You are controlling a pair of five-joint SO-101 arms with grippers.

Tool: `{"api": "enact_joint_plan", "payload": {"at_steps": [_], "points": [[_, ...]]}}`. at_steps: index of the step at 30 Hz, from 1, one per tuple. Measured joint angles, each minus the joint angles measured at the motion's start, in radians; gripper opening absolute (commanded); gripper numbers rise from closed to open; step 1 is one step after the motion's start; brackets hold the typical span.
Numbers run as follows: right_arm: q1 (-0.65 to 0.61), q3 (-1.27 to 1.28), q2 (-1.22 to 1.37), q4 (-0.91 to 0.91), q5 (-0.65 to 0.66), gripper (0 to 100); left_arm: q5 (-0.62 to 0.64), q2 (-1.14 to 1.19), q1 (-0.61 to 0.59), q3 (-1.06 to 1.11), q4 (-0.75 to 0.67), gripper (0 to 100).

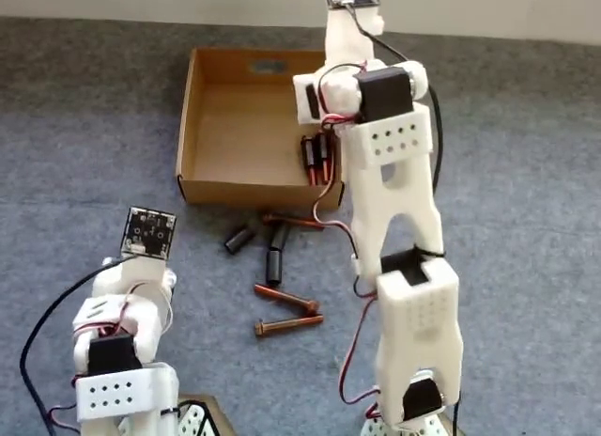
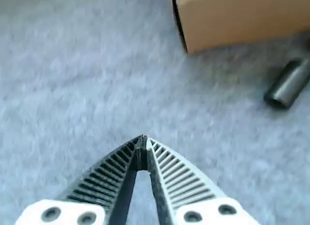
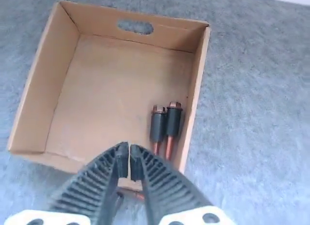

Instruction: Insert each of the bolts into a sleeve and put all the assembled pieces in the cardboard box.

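Two white robot arms stand side by side over a grey carpet [image 1: 526, 220]. On the right arm, the right pincer [image 3: 130, 154] has its black ribbed fingers pressed almost together at the tips and grasps nothing. It hangs above the near wall of the cardboard box [image 3: 34, 94], an open, shallow tray with a hand slot cut in the wall farthest from the pincer. Just beyond the tips, inside the box and against a side wall, two assembled pieces lie side by side and touching. Each is a copper bolt pushed through a black sleeve: one piece [image 3: 158, 124] and, closer to the wall, the other piece [image 3: 173, 121]. Their heads point away from the pincer and their threaded ends point toward it.

The left pincer [image 2: 141, 143] is clenched, its tips meeting, and it holds nothing. It hovers over bare carpet outside the box. Ahead of it and off to one side is a corner of the box. Beside that corner, well apart from the tips, a loose empty sleeve [image 2: 288, 84] lies on the carpet.

More loose parts lie on the carpet to the right of the left pincer and behind the right pincer, back toward that arm's base. A second empty sleeve [image 1: 280, 234] and a third empty sleeve [image 1: 274, 265] lie close together. One loose bolt [image 1: 293, 219] rests near the box's outer wall. Farther from the box, another bolt [image 1: 286, 298] and a last bolt [image 1: 288, 325] lie close to each other, nearly meeting at one end.
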Motion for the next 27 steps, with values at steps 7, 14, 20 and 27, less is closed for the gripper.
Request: {"api": "enact_joint_plan", "payload": {"at_steps": [7,14,20,27], "points": [[-0.044,0.506,-0.347,-0.002,0.0,0.5,0.0,0.0,-0.003,0.095,-0.028,1],[-0.055,1.059,-0.66,-0.196,0.0,0.5,0.0,0.0,0.064,0.1,-0.149,1],[-0.121,1.57,-0.971,-0.459,0.0,6.0,0.041,0.0,0.068,0.1,-0.163,1],[-0.203,1.955,-1.1,-0.663,0.028,14.0,0.084,0.0,0.075,0.1,-0.19,1]]}}
